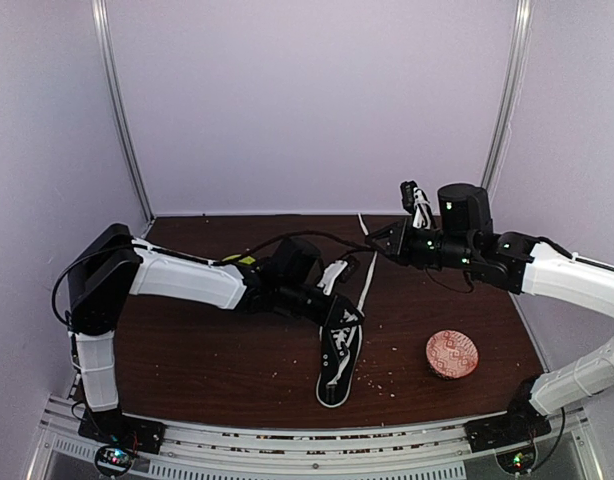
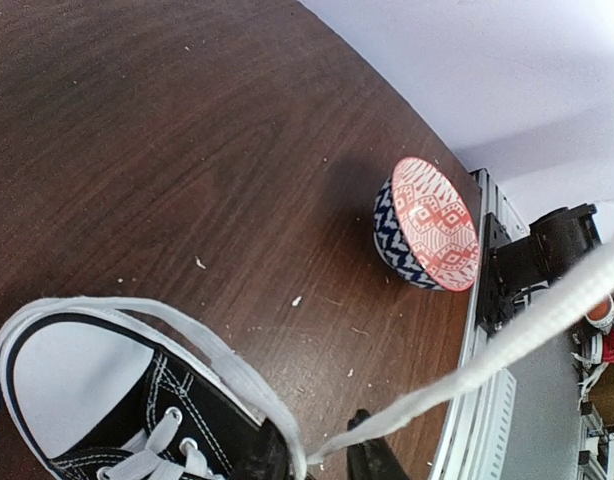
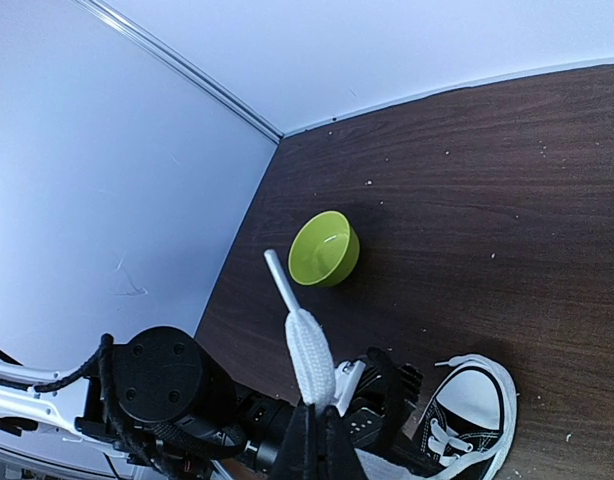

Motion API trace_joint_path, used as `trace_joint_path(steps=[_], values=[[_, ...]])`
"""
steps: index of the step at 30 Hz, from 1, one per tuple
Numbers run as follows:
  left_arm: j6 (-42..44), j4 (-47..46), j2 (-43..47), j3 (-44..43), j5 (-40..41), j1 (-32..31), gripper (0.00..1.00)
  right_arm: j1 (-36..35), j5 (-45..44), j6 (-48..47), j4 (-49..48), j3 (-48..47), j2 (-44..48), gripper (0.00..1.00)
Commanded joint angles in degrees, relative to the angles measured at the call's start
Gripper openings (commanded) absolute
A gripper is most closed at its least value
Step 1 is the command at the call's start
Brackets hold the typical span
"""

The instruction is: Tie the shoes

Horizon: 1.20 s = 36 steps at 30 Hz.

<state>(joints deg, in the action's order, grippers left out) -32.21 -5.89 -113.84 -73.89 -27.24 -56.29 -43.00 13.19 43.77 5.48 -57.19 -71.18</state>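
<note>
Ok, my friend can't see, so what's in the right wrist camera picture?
The right gripper, shut, pinches a white shoelace whose tip sticks up. Beyond it a green bowl stands on the dark wooden table near the wall, and a black sneaker with a white toe cap lies at lower right.
</note>
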Motion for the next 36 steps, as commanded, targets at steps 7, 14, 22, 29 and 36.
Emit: trace_joint_path(steps=[7,14,22,29,36], values=[[1.75,-0.12,-1.31,-2.59,0.69,0.23,0.12,-0.24,0.49,0.83,-1.61,-0.82,-0.66,0.0],[2.08,-1.81,1.42,0.45,0.88,0.28,0.0,-0.25,-1.63,-0.34,-0.33,-1.43,-3.26,0.0],[-0.77,-9.32,7.65,9.91,2.89,0.23,0.0,-1.24,-0.57,0.38,-1.72,-4.23,-12.13,0.0],[-3.94,-11.21,8.62,13.34,3.34,0.25,0.0,-2.75,5.42,1.47,-5.85,-9.63,-24.03,0.0],[-5.18,-10.9,10.48,14.72,5.32,0.28,0.0,0.2,5.07,-0.06,-5.4,-9.34,-24.41,0.64]])
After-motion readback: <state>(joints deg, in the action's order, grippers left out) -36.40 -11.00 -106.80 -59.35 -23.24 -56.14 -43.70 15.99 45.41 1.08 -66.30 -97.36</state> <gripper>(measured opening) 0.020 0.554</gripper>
